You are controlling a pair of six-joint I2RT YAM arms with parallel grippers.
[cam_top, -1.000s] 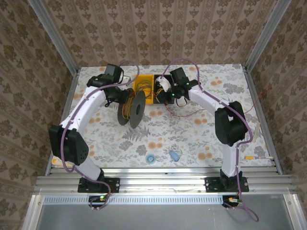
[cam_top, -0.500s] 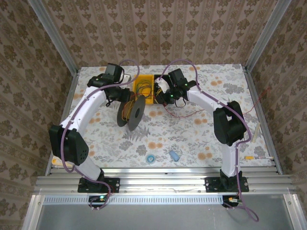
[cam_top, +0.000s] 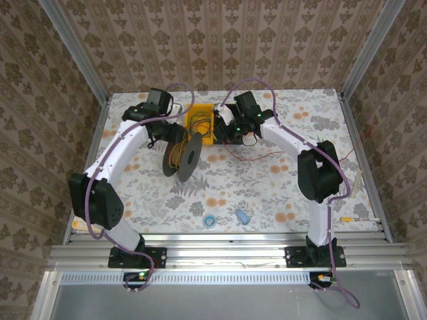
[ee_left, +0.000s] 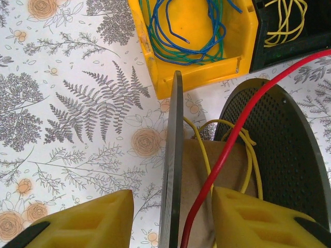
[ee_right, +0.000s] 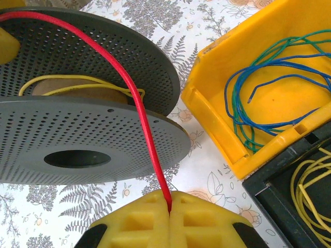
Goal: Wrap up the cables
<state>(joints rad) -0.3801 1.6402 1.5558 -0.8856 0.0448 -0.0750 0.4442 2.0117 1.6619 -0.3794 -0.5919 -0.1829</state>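
The right claw (ee_right: 169, 200), pinching the red cable (ee_right: 138, 108), has edged left toward the yellow bin (ee_right: 220, 135).

One dark grey spool (cam_top: 183, 155), one red wire (ee_right: 146, 135), one yellow bin (ee_right: 217, 132), one black bin (ee_right: 270, 200), one blue ring (cam_top: 210, 219), one pale blue cylinder (cam_top: 243, 215) at lower centre.

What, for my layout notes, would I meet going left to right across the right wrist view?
Grey spool → yellow bin → black bin. The red wire, pinched in the right pincer, crosses over the spool, so I leave it out.
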